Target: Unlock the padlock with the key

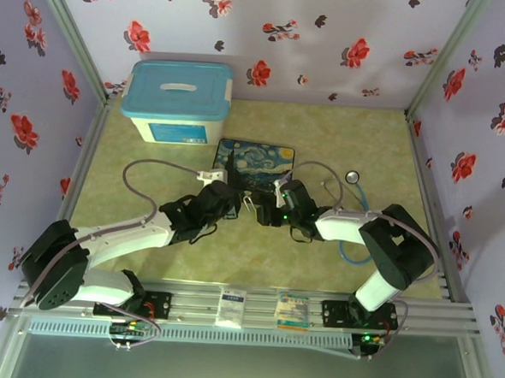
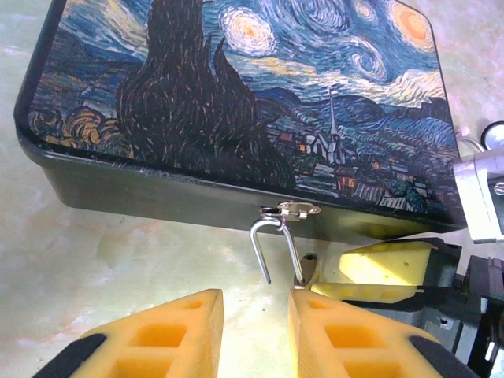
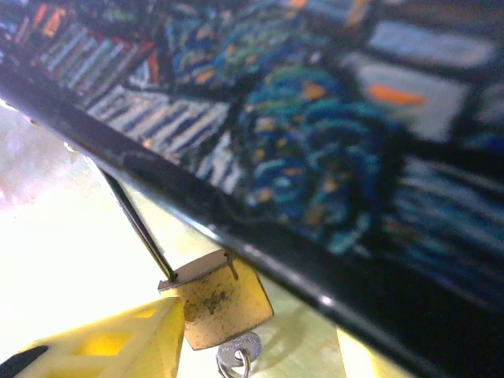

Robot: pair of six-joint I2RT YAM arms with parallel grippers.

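L fingers (image 2: 181, 323): part open, nothing in the gap, tips just below shackle (image 2: 276, 236). R fingers (image 3: 110, 342): one pad against padlock (image 3: 220, 303) body; part open, grip can't be told. Key (image 3: 236, 361) sits at padlock base. Padlock hangs by shackle from hasp (image 2: 293, 209) on front of painted box (image 2: 236, 94), which sits on table (image 2: 118, 252). One shackle leg ends free.
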